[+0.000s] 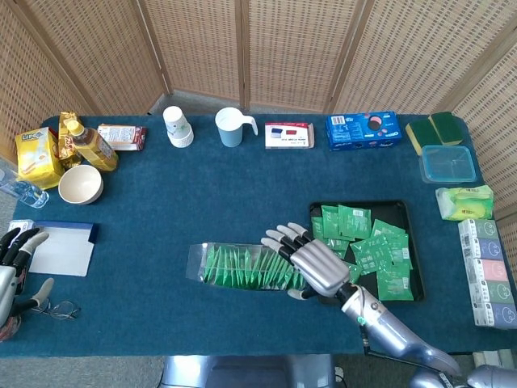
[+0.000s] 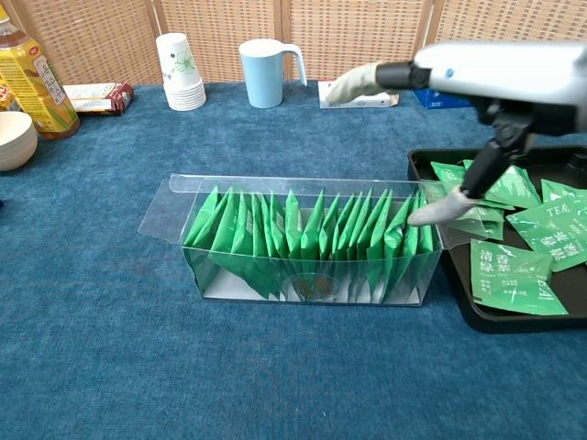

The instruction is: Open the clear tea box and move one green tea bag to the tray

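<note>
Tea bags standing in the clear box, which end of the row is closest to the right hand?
The tray-side end of the row in the clear tea box: the right hand hovers over those bags, its thumb nearly at the last green tea bag.

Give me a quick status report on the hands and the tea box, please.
Right hand open, above tea box right end. Left hand idle at table edge. Box lid open, bags inside; tray already holds bags. Nothing obstructing.

This looks like a staged test space, not a lived-in room — woven rattan screens [image 1: 242, 48] wall off a table under a blue cloth [image 1: 242, 186]. Along its edges sit household goods set out like props — a stack of paper cups [image 1: 177, 127], a mug [image 1: 232, 127], a biscuit box [image 1: 363, 130], sponges [image 1: 436, 129].
</note>
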Motion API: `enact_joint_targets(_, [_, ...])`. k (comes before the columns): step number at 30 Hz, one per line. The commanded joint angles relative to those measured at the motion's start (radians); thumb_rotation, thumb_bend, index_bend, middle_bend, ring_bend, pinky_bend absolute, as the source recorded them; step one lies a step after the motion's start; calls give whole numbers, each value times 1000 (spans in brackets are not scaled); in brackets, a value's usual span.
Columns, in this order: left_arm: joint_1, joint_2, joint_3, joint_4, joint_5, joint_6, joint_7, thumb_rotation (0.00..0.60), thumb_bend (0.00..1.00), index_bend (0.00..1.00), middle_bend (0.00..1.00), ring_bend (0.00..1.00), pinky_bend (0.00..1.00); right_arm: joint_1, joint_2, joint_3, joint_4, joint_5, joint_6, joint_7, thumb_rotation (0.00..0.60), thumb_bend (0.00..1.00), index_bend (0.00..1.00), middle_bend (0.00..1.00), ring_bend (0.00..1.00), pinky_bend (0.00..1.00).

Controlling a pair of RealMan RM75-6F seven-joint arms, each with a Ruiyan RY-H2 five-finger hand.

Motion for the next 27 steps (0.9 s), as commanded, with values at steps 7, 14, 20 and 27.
enact_joint_targets(7, [-12, -5, -4, 10, -14, -14, -5, 600, 291, 144, 134, 66, 263, 85, -63, 3, 2, 206, -4, -186, 600, 127, 79, 0, 0, 0])
enact_joint_targets(14, [-15, -6, -3, 15, -12, -12, -11, 600, 291, 144, 134, 66, 263, 127, -90, -2, -6, 276, 19, -246, 600, 127, 85, 0, 0, 0])
enact_joint_targets(20, [-13, -6, 0, 20, -10, -7, -18, 600, 291, 144, 133, 66, 263, 172, -111, 14, -5, 338, 42, -283, 600, 131, 120, 7, 0, 0])
enact_joint_targets(27, [-11, -10, 4, 28, -12, -5, -23, 600, 291, 144, 133, 65, 263, 218, -95, 29, -10, 409, 49, -309, 600, 275, 135, 8, 0, 0])
